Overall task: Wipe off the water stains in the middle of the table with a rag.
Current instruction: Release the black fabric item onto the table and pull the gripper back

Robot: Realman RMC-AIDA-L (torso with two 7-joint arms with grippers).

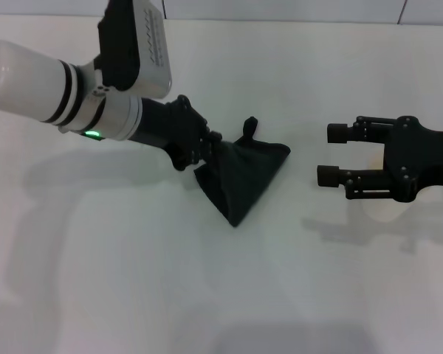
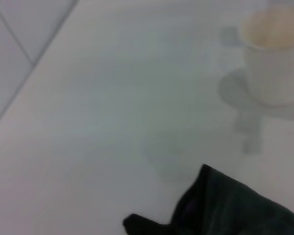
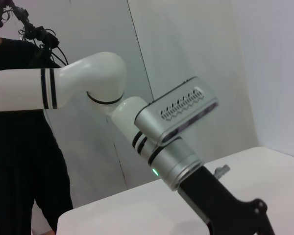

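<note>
The left gripper [image 1: 210, 151] is clamped on one end of the rag [image 1: 244, 177], its dark fingers buried in the bunched cloth. In the head view it comes in from about ten o'clock, the white forearm with its green light behind it. From the pinched end the rag fans out toward four o'clock into a rough triangle that lies on the table [image 1: 133, 280], with a small tab of cloth sticking up at its far edge, near twelve o'clock of the cloth. The left wrist view shows a dark fold of the same rag [image 2: 225, 205] against the white table surface [image 2: 88, 122].

The water stains cannot be made out on the table in any view; the rag covers the middle area, and whether they lie under it cannot be told.

At three o'clock of the rag, well apart from it, the right gripper [image 1: 331, 155] hovers over the table with its two fingers spread wide and nothing between them, pointing back toward the rag. Beneath its body a pale paper cup [image 1: 384, 206] shows partly; the left wrist view shows the cup [image 2: 274, 63] standing upright on the table beyond the rag. The right wrist view looks across at the left arm [image 3: 176, 127] and a person in black [image 3: 19, 147] standing behind the table edge.
</note>
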